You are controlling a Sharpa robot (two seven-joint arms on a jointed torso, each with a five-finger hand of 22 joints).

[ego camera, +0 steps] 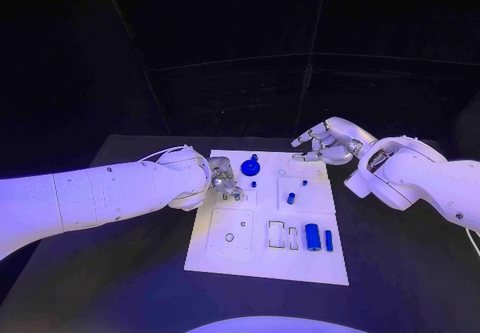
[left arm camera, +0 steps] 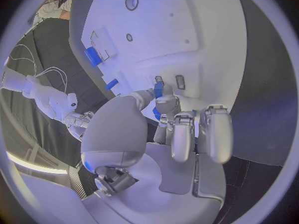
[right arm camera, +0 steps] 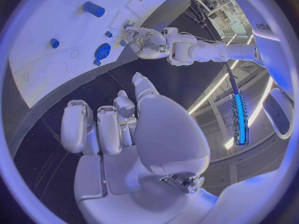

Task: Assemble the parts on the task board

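The white task board [ego camera: 262,260] lies in the middle of the black table. My left hand [ego camera: 226,184] hovers over its left far part and pinches a small blue part [left arm camera: 158,89] between thumb and finger, just above two small slots [left arm camera: 181,81]. My right hand [ego camera: 326,143] hangs above the board's far right corner, its fingers apart with nothing in them. On the board stand a round blue piece [ego camera: 250,166] and small blue pegs [ego camera: 291,198]. A blue cylinder [ego camera: 312,236] and a thin blue bar [ego camera: 328,240] lie near the right front.
Empty outlined recesses [ego camera: 277,234] and a small ring hole [ego camera: 229,237] mark the board's front half. Black table [ego camera: 110,277] surrounds the board on all sides. My left forearm [ego camera: 100,198] crosses the table's left side, and my right forearm [ego camera: 425,180] the right.
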